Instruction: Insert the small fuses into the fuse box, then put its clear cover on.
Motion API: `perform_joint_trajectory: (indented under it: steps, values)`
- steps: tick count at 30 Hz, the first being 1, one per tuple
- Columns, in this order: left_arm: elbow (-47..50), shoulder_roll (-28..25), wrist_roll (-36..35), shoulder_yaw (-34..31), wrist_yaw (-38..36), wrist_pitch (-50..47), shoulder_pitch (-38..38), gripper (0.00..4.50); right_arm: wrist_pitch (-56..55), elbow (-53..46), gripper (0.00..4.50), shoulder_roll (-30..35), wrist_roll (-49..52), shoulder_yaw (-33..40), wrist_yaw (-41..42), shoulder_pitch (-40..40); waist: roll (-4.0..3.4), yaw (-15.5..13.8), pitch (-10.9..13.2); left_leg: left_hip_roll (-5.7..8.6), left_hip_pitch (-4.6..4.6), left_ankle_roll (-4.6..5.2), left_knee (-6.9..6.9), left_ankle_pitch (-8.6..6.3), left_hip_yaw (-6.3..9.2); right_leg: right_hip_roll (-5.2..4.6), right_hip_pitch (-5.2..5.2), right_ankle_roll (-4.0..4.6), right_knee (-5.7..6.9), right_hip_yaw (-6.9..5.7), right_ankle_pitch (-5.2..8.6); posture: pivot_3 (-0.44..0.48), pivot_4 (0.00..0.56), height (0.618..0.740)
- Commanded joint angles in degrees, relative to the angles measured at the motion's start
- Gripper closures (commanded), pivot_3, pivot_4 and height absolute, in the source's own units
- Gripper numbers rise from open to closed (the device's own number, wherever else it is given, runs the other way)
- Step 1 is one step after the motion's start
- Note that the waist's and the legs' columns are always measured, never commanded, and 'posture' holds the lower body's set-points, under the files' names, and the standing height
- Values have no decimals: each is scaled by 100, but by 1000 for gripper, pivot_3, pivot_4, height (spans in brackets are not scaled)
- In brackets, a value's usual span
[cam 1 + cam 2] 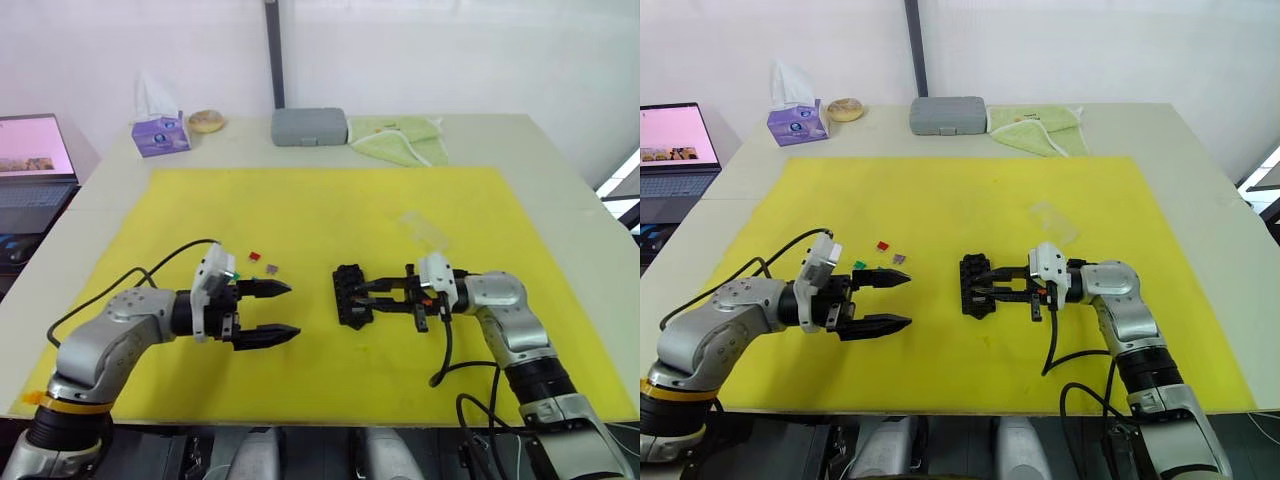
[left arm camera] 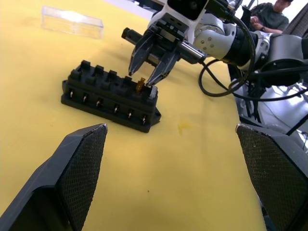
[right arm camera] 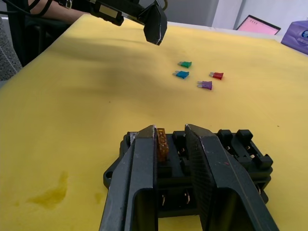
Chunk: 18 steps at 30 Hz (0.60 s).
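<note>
Now | right tool point(image 3: 169, 144) over fuse box point(image 2: 109, 95), an amber fuse point(image 3: 161, 143) between its parted fingers; left tool point(image 1: 268, 312) spread wide, well apart; no legible writing

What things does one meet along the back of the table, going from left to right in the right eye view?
Laptop → purple tissue box → small round tan object → grey case → green cloth.
</note>
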<state>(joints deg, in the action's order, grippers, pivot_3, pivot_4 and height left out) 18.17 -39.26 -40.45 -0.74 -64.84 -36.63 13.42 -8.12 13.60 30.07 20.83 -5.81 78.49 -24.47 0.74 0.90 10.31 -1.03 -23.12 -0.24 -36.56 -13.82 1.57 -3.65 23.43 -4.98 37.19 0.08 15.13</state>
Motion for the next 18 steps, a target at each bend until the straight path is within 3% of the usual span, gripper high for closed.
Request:
perform_joint_trajectory:
  steps: [1,11,15,18]
  values:
    - [49,5,24,37,-48,123,59,0,111,-331,3513,81,212,187,4,-134,0,1,0,0,0,0,0,0,0,0,0,0,0,0,0,0,150,740]
    - [-151,-203,118,-70,-272,172,177,0,1361,-1372,3513,240,634,277,-377,13,0,-9,0,0,-1,0,0,0,2,0,1,0,0,0,0,0,150,740]
    - [-254,-454,149,-154,-483,214,352,0,1368,-1357,4434,244,449,219,-504,152,0,-20,0,0,-3,0,0,0,3,0,1,0,-1,-3,0,0,150,740]
    - [-255,-499,131,-137,-504,226,401,0,1311,-1338,4434,214,364,151,-507,244,0,-15,0,3,-4,0,0,0,0,-3,1,0,-4,-2,0,0,150,740]
